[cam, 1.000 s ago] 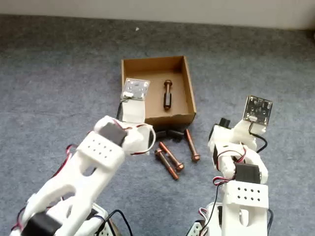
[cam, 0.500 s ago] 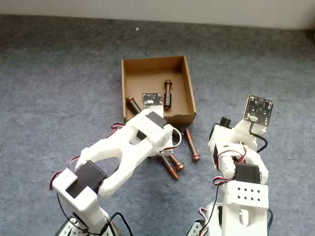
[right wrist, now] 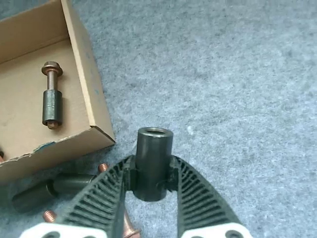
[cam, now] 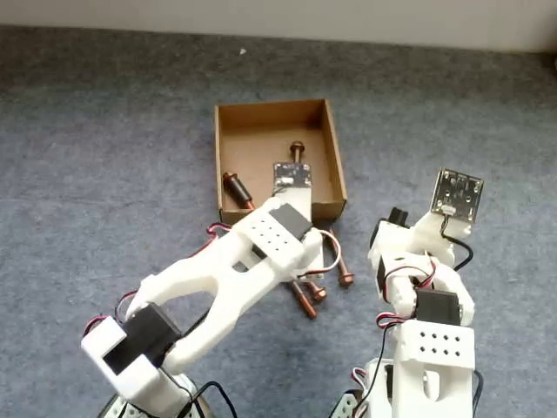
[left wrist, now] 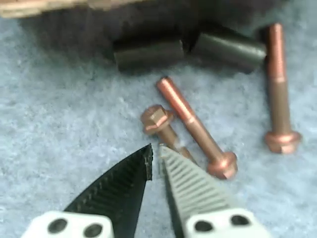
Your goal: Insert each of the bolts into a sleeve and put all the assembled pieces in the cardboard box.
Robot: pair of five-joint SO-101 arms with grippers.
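My left gripper (left wrist: pixel 154 151) hangs shut and empty just over three copper bolts on the carpet: a hex-headed one (left wrist: pixel 158 120), a long one (left wrist: pixel 193 124) and one apart (left wrist: pixel 277 84). Two dark sleeves (left wrist: pixel 148 53) (left wrist: pixel 228 48) lie beyond them against the cardboard box (cam: pixel 335 157). My right gripper (right wrist: pixel 151 166) is shut on an upright dark sleeve (right wrist: pixel 154 144), off to the box's right. Inside the box lie two assembled pieces, one (cam: pixel 235 187) at its left side and one (right wrist: pixel 52 96) in the middle. The left arm (cam: pixel 261 252) hides parts of the bolts in the high view.
Grey carpet covers the table. A bolt (cam: pixel 339 257) shows beside the left arm, between the two arms. The right arm (cam: pixel 422 296) stands at the lower right, with open carpet beyond it.
The left arm left an assembled piece in the box's left side, then swung right and back to hang over the loose bolts. The right arm kept still with its sleeve.
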